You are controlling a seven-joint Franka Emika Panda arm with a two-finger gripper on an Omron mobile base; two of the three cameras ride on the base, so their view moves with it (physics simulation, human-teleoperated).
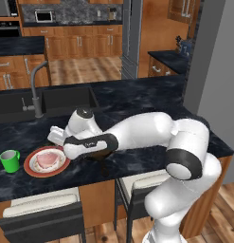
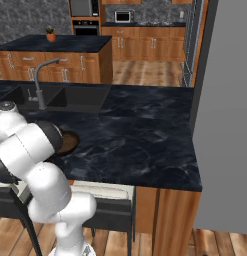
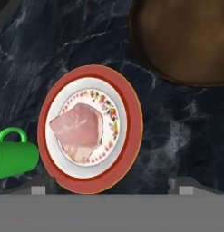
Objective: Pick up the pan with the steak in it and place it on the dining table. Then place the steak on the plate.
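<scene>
The steak [image 3: 77, 129] lies flat on the red-rimmed plate [image 3: 131, 113], apart from my fingers. My gripper [image 3: 112, 189] hangs well above the plate's near edge, open, with nothing between the fingertips [image 3: 38, 189]. In the left base view the hand [image 1: 54, 141] hovers over the plate [image 1: 31, 168] and steak [image 1: 46, 159] on the dining table [image 1: 137, 99]. The pan [image 3: 186, 41] stands empty next to the plate. My forearm largely hides the pan [image 1: 100, 154] in the left base view; in the right base view the pan [image 2: 69, 142] peeks out behind the arm.
A green mug [image 1: 10, 160] stands just left of the plate, near the table's front edge. The sink [image 1: 66, 99] and faucet [image 1: 37, 90] lie behind the plate. Stools [image 1: 42, 213] sit under the front edge. A grey wall [image 2: 225, 125] bounds the right end.
</scene>
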